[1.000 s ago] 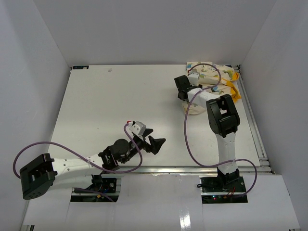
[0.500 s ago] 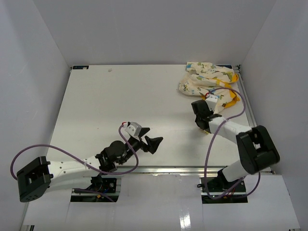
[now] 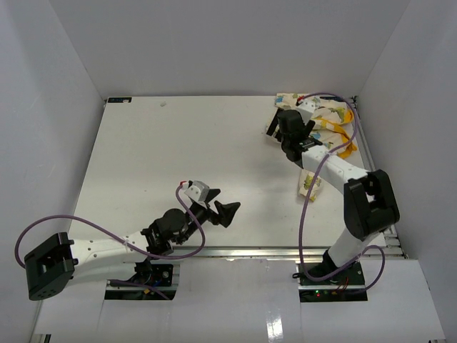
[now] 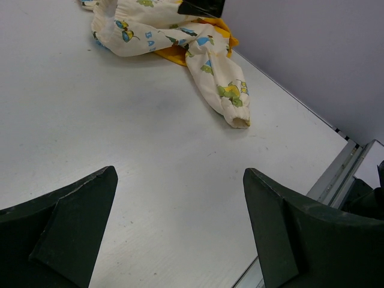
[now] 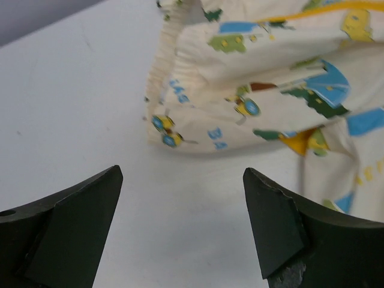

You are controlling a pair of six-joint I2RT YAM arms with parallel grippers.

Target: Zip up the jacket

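Note:
The jacket (image 3: 330, 120) lies crumpled in the far right corner of the table, cream with small green, blue and yellow figures and yellow-orange lining. One sleeve (image 3: 308, 184) trails toward the near side. My right gripper (image 3: 288, 127) is open and empty, raised over the table at the jacket's left edge. In the right wrist view the gripper (image 5: 183, 174) has bare table between its fingers and the jacket (image 5: 270, 90) just ahead. My left gripper (image 3: 227, 202) is open and empty near the front edge, far from the jacket. The left wrist view shows that gripper (image 4: 180, 174), the jacket (image 4: 174, 33) and its sleeve (image 4: 225, 93).
White walls close in the table on the left, back and right. A metal rail (image 3: 378, 193) runs along the right edge, and another (image 3: 285, 251) runs along the front edge. Purple cables loop off both arms. The right arm's forearm (image 3: 335, 168) crosses over the jacket's near part.
The right gripper pulled back toward the near side, then returned to the jacket's left edge. The jacket has shifted and a sleeve now trails nearward. The left arm has barely moved.

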